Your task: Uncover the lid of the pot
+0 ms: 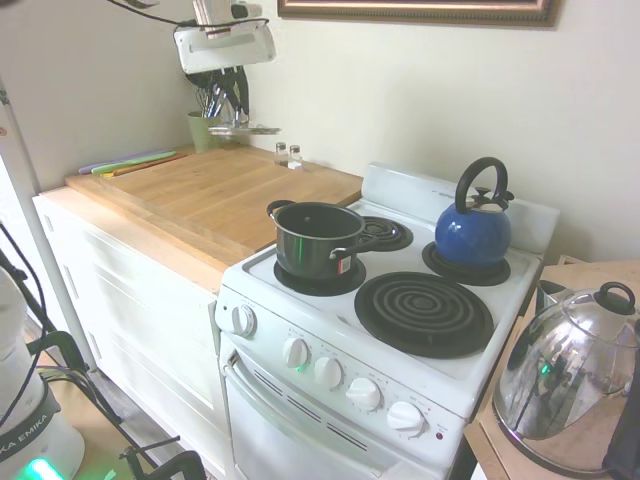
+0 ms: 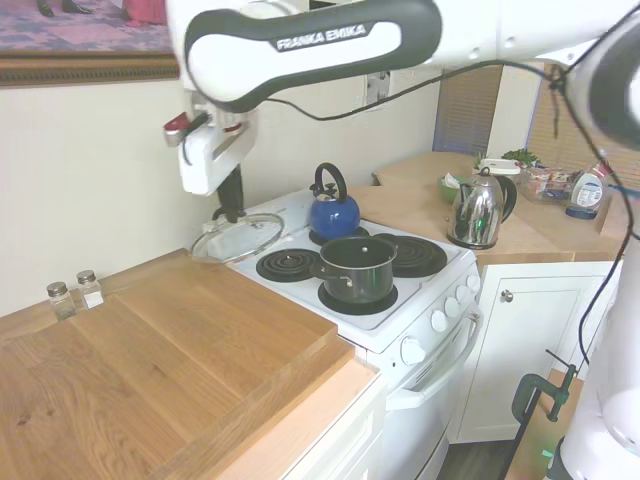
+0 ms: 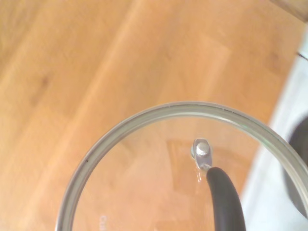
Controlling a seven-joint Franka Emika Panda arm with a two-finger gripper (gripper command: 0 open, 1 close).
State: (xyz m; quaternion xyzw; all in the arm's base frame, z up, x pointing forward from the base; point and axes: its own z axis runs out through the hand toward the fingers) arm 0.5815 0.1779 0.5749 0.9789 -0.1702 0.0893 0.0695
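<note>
First exterior view: the white arm's two-finger gripper point(image 1: 238, 102) sits in the upper left of the frame, fingers pinched on the black loop knob of the round clear glass lid with the shiny metal rim point(image 1: 245, 129). The lid hangs in the air above the back of the light wooden countertop point(image 1: 215, 195), just in front of the green utensil cup point(image 1: 204, 131). The small dark grey saucepan point(image 1: 313, 238) sits open on the front-left burner of the white stove point(image 1: 400, 330), mid-frame, well apart from the lid.

Second exterior view: same story from the other side. The lid point(image 2: 238, 238) is left of centre, slightly tilted, right over the seam where wood meets stove, with the blue kettle point(image 2: 333, 213) behind.

Wrist view: glass rim point(image 3: 159, 115) fills the lower half, mostly wood showing through it, stove edge at the right.

So the pot's uncovered; I'd say what's left is setting it down. I'd shift fully over the wood, level it, lower slowly, and only let go once the rim touches.
</note>
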